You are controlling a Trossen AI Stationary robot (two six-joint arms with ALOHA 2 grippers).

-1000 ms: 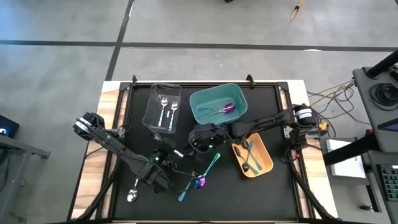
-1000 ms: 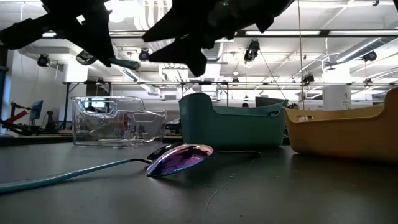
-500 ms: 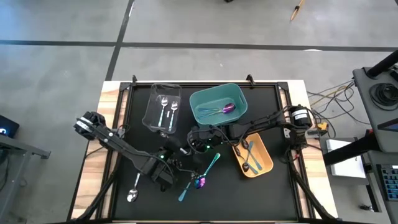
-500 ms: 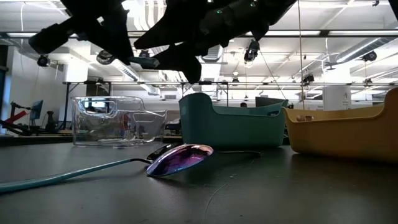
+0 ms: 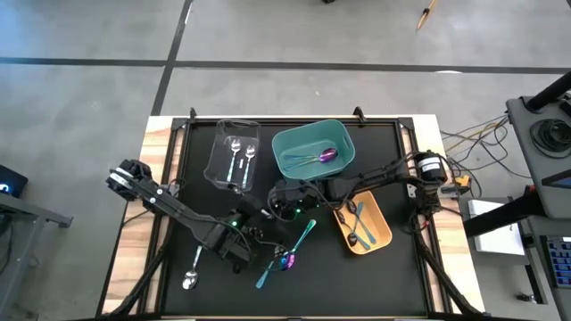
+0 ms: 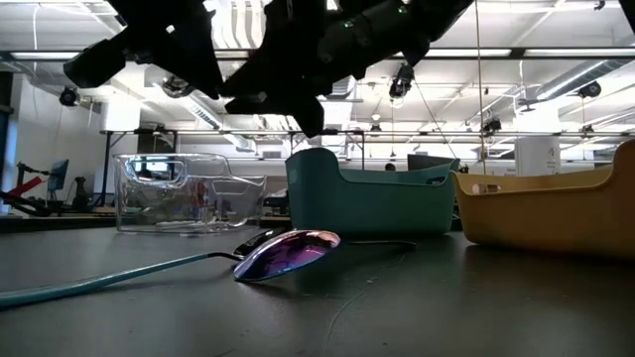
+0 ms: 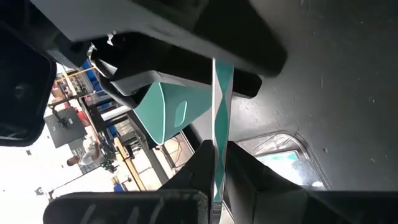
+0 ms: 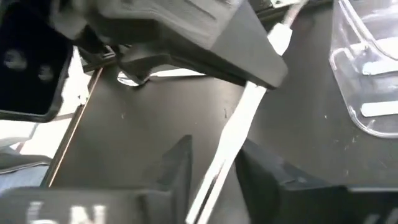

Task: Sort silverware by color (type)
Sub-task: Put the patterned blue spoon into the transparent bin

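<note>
The left gripper (image 7: 214, 155) pinched the silver-handled utensil (image 7: 222, 93) in the air above the desk (image 5: 393, 267). The right gripper (image 8: 214, 155) stood spread around its handle. Releasing too early could drop it.

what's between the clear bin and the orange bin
In the high view, the teal bin sits between the clear bin and the orange bin; the low view shows the same order.
</note>
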